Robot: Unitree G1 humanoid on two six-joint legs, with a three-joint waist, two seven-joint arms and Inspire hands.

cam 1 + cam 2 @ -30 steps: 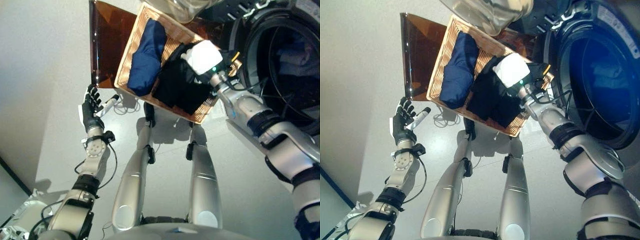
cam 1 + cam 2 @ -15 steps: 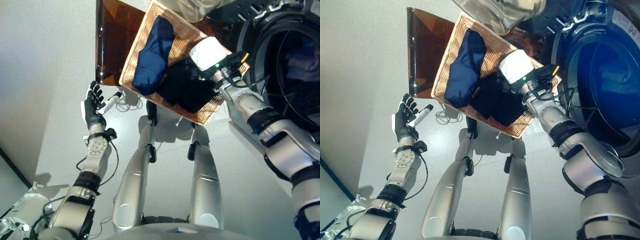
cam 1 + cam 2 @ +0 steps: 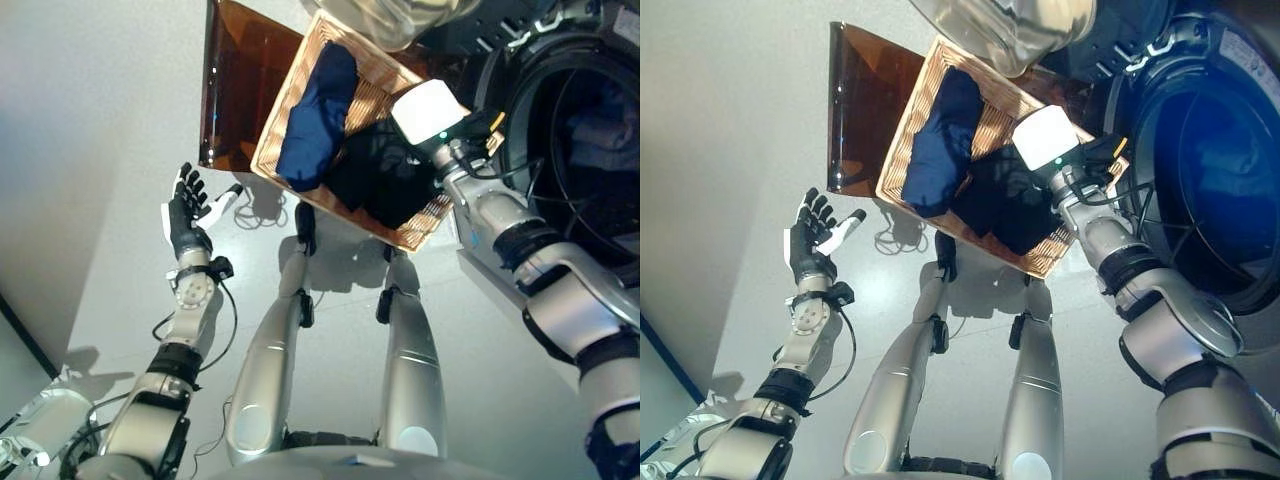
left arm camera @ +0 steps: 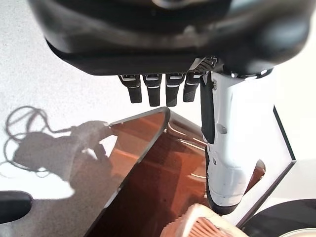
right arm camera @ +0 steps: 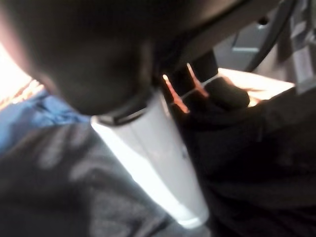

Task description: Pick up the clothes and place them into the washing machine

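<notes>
Fingers (image 4: pixel 154 91) of the left hand (image 3: pixel 183 215) are seen straight and spread, nothing held, white-covered thumb standing out to the side; hand hangs over the floor (image 3: pixel 90 150), L of the wicker basket (image 3: pixel 300 75) and apart from it. Right hand (image 3: pixel 1045 140) is sunk into the black garment (image 3: pixel 385 180) inside the basket; its fingers are buried in the cloth, so grip state can't be told. In the right wrist view only the white thumb (image 5: pixel 153 163) is made out, lying against dark fabric, w/ a bit of blue cloth at the edge.

Clothes located: navy garment (image 3: pixel 318 120) lying lengthwise along the basket's L half, black garment bunched in the R half, touching it. Basket is set on a brown translucent panel (image 3: pixel 235 70), just beside the washing machine (image 3: pixel 1200 170), whose round door opening is seen on the R; something bluish is glimpsed inside the drum. Pale translucent object (image 3: pixel 1010 30) shows at the top, above the basket.

No writing can be read.

Vs 1.0 s ago: basket and brown panel have slid R in both eye views. Left hand is held in the same open pose; right hand remains in the black garment.
</notes>
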